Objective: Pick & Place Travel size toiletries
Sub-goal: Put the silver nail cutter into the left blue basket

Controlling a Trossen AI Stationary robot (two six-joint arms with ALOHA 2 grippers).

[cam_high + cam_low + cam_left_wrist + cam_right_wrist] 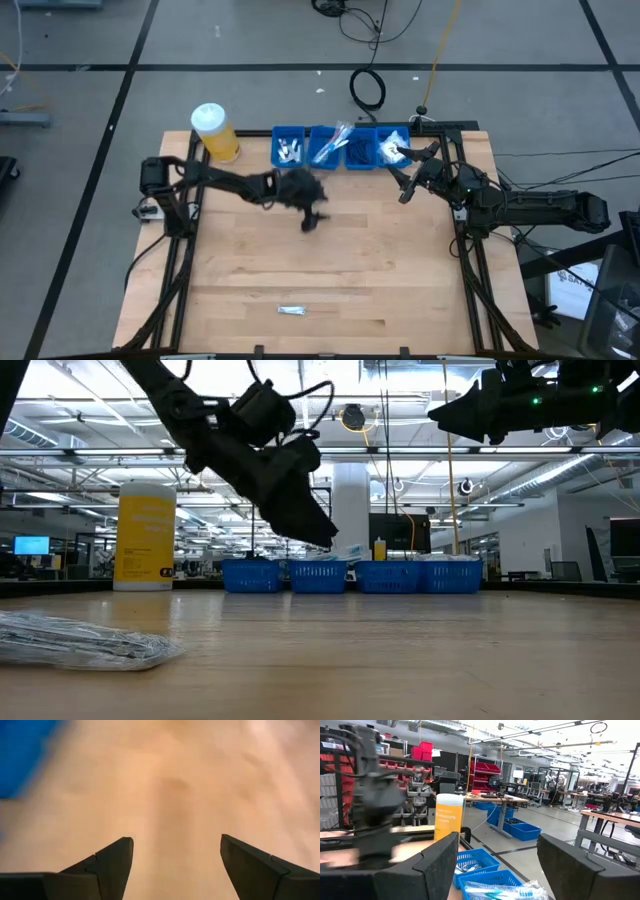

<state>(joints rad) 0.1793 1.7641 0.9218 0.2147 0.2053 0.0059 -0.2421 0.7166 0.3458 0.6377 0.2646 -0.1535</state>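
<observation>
One small silver-white sachet [291, 311] lies flat on the wooden table near its front edge; in the low view the sachet [85, 641] sits close at the left. More toiletries fill a row of blue bins [340, 147] at the far edge. My left gripper [311, 221] hovers over bare wood just in front of the bins, slanting down, and the left wrist view shows this gripper [175, 865] open with nothing between its fingers. My right gripper [403, 190] is raised near the right-hand bins, and the right wrist view shows it [497, 865] open and holding nothing.
A yellow jar with a white cap [214, 131] stands at the far left, beside the bins. Bare wood stretches between the bins and the sachet [330, 265]. Black frame rails run along the table's left and right sides.
</observation>
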